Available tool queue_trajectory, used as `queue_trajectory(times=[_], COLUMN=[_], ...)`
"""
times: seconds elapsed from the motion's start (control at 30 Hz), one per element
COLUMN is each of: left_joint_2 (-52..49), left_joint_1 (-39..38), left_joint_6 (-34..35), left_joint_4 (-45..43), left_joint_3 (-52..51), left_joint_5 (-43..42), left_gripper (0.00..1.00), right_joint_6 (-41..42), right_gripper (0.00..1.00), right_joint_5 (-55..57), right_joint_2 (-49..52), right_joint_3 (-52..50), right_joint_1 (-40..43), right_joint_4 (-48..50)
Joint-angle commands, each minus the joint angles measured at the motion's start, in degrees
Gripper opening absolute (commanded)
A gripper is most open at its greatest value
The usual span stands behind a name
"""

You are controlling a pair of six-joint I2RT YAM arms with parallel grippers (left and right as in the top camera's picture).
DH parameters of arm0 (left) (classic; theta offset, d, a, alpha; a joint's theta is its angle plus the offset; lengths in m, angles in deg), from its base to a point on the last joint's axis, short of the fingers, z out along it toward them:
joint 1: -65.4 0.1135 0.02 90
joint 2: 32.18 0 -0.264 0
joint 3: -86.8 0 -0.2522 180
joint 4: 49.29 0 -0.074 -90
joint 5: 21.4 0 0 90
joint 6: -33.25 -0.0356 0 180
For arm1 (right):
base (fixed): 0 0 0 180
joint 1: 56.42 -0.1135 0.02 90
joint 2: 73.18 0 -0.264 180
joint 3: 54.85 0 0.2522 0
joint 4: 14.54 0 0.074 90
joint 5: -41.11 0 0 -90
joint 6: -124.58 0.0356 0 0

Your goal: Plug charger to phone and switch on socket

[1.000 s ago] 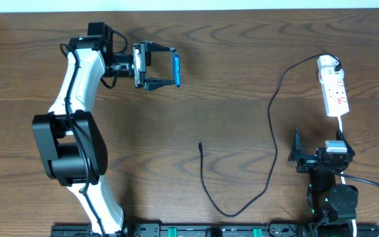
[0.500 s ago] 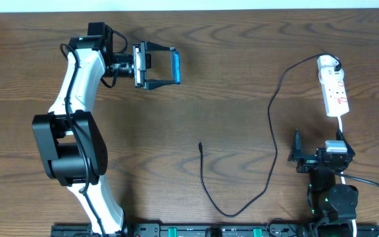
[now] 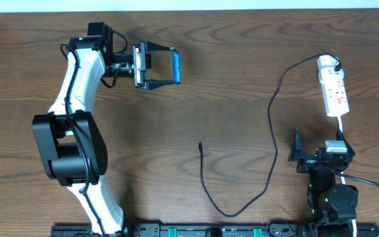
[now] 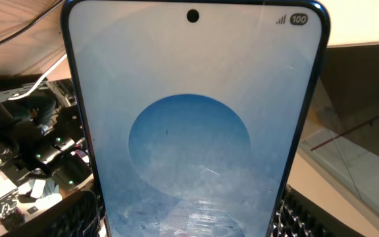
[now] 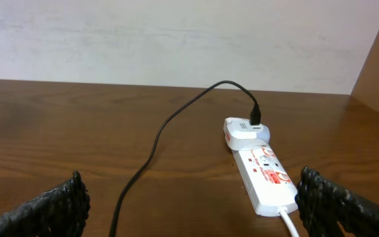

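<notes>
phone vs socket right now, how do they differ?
The phone is held in the left gripper, edge-on from overhead; the socket lies flat on the table. The phone shows a blue screen; the socket is white with red marks. The charger is plugged into the socket, not the phone. Both are slim, elongated rectangles.

Dark wood-grain table (image 3: 176, 118), pale wall (image 5: 176, 39) behind it, black rail (image 3: 196, 230) along its near edge.

A: Phone (image 4: 189, 151)?
B: Pale whitish screen, big blue circle, dark blue edge.
A: Socket (image 5: 266, 176), charger (image 5: 227, 82)?
B: White with red marks, white cord; plain black cable.
A: Table (image 3: 176, 131)?
B: Brown, wavy wood grain.
</notes>
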Motion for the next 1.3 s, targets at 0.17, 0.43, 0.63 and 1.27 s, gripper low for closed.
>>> queue_trajectory(times=[0.17,0.43,0.63,1.27], left_joint_2=[1.3,1.3,1.3,1.3], left_joint_1=[0.1,0.1,0.1,0.1], left_joint_6=[0.5,0.6,0.6,1.6], left_joint_4=[0.4,0.4,0.4,0.4], left_joint_3=[1.3,1.3,1.3,1.3], left_joint_5=[-3.3,-3.3,-3.3,-3.3], left_gripper=[0.07,0.07,0.07,0.08], right_joint_6=[-0.7,-0.7,-0.7,-0.7], right_gripper=[0.99,0.99,0.99,0.99], right_joint_5=[-0.1,-0.1,-0.1,-0.1], right_joint_2=[-0.4,-0.4,-0.4,-0.4], right_joint_3=[-0.1,-0.1,-0.1,-0.1], right_joint_1=[0.3,0.3,0.3,0.3], right_joint_4=[-0.3,-0.3,-0.3,-0.3])
